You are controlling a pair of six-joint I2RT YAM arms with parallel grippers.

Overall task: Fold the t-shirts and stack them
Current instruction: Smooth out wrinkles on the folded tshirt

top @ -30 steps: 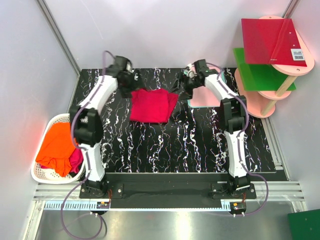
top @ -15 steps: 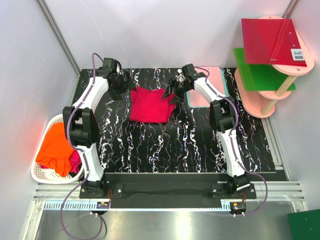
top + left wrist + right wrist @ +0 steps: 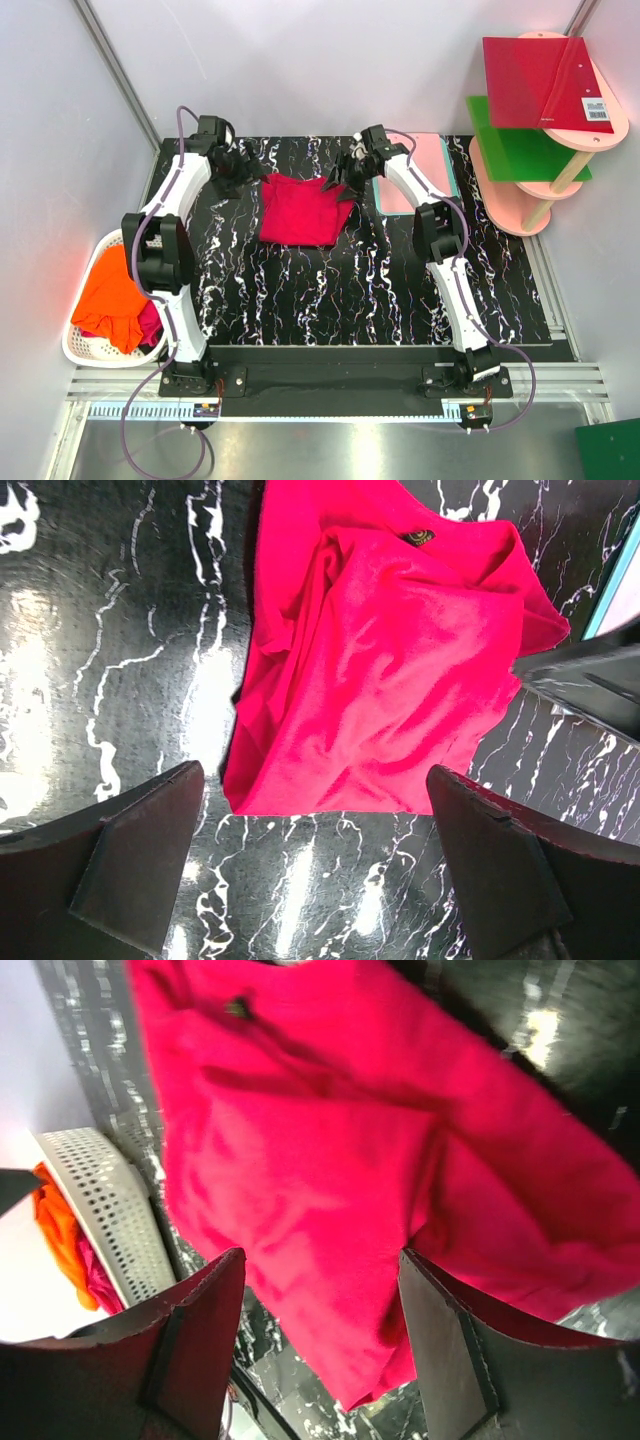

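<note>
A crimson t-shirt (image 3: 298,210) lies partly folded and rumpled on the black marbled table (image 3: 380,290). My left gripper (image 3: 240,172) hovers just off the shirt's far left corner. In the left wrist view it (image 3: 315,870) is open over bare table, with the shirt's (image 3: 390,650) edge just ahead of the fingertips. My right gripper (image 3: 345,176) is at the shirt's far right corner. In the right wrist view it (image 3: 320,1340) is open, and the shirt (image 3: 340,1150) lies beneath and between its fingers. An orange t-shirt (image 3: 112,292) and a crimson one (image 3: 153,320) lie in the basket.
The white basket (image 3: 85,345) stands off the table's left edge and shows in the right wrist view (image 3: 110,1210). A pink board with a teal edge (image 3: 415,175) lies at the far right of the table. A pink shelf (image 3: 545,180) with red and green boards stands further right.
Both arms swung left along the far side. The left gripper drew back off the shirt's left edge; the right gripper came from just beside the shirt's right corner onto it, jaws slightly narrower.
</note>
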